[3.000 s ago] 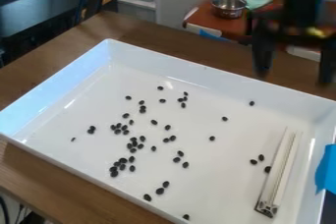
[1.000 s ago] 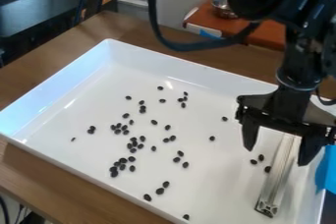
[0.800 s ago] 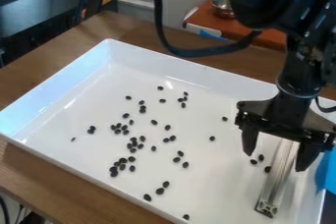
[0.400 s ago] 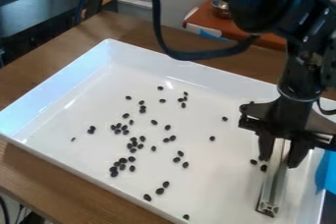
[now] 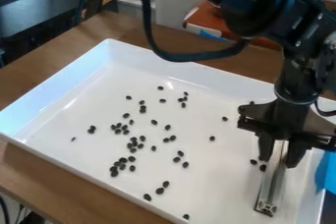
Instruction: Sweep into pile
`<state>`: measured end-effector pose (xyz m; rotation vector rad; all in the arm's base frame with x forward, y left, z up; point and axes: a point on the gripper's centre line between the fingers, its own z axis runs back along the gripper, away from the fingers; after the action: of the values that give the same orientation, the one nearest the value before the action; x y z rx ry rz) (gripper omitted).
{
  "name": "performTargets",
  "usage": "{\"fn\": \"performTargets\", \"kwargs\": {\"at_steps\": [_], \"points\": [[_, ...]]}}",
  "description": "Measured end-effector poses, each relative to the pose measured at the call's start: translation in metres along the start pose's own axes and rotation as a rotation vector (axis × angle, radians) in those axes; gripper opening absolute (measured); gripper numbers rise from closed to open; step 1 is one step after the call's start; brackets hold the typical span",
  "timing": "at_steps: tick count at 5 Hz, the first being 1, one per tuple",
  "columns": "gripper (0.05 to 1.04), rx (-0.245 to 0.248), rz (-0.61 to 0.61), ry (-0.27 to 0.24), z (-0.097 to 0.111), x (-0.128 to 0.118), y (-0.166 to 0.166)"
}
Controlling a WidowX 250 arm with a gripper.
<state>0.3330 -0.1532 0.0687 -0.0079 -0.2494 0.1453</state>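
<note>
The fingers [image 5: 266, 147] pinched the aluminium extrusion [image 5: 269, 188] near the taped end of the white tray [image 5: 220, 188]; black beans [image 5: 134, 144] lay scattered, mostly mid-tray. Proper execution called for a secure grip, the bar's long edge low against the tray floor, and slow inward strokes.

I record my tray [image 5: 52, 85] on the table [image 5: 33, 171], with most beans [image 5: 134, 143] across its left and middle floor as viewed. My bar [image 5: 269, 188] lies along the right side, two beans just left of it, tape [image 5: 326, 171] on the right rim beyond.
</note>
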Motion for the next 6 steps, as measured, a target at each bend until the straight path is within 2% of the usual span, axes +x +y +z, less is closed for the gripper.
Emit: {"fn": "performTargets", "kwargs": {"at_steps": [1, 4, 6], "points": [[0.325, -0.001, -0.025, -0.011, -0.001, 0.002, 0.014], [0.325, 0.016, -0.013, 0.039, -0.005, 0.023, 0.098], [0.325, 0.027, -0.012, 0.078, -0.004, 0.022, 0.153]]}}
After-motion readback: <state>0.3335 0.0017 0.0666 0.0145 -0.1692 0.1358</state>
